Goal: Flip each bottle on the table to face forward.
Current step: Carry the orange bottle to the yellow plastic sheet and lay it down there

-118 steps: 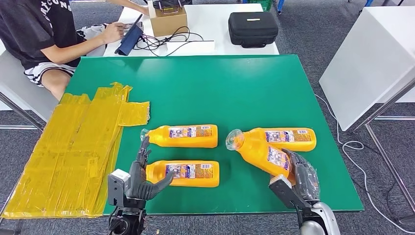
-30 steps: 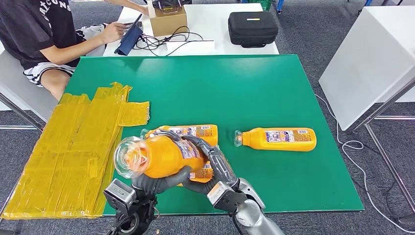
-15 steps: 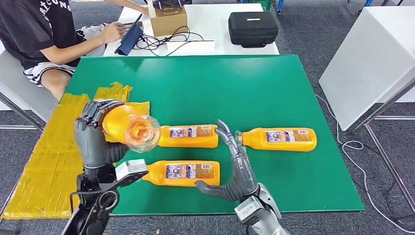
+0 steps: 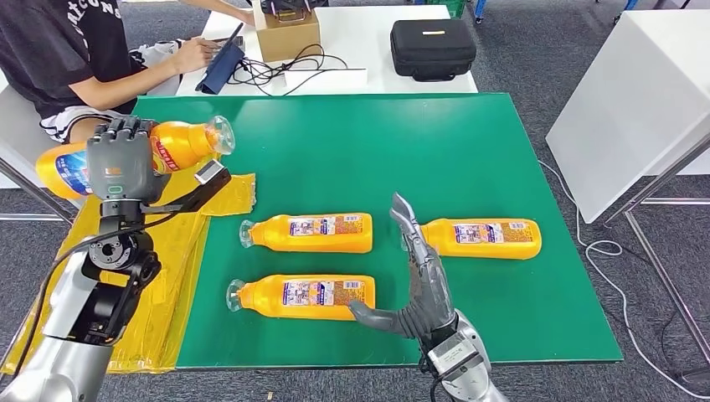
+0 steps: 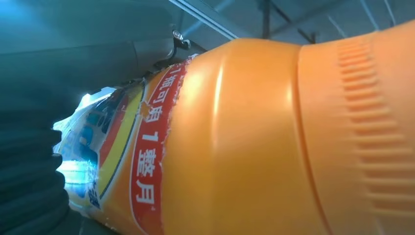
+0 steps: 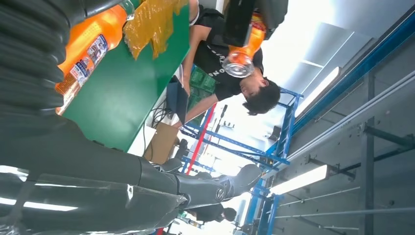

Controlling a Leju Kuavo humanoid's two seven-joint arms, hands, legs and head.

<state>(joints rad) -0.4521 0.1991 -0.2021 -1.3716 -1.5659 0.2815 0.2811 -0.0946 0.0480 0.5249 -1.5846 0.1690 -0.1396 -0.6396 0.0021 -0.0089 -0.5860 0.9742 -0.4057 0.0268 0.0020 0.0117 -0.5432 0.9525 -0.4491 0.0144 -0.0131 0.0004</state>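
A green worktop (image 4: pixel 435 151) stands on grey carpet (image 4: pixel 536 59), yellow sheeting (image 4: pixel 126 243) draped over its left edge. Behind it, a white table (image 4: pixel 360 33) carries a black case (image 4: pixel 433 48), a cardboard box (image 4: pixel 287 35) and cables, where a seated person (image 4: pixel 67 59) works. Blue racking (image 6: pixel 274 147) rises under ceiling strip lights (image 6: pixel 298 178).

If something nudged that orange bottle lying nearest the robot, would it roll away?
Probably not far: the near bottle looks flattish and lies label-up on the green table. Its glossy plastic may slide instead. It looks rigid, likely keeping its shape.
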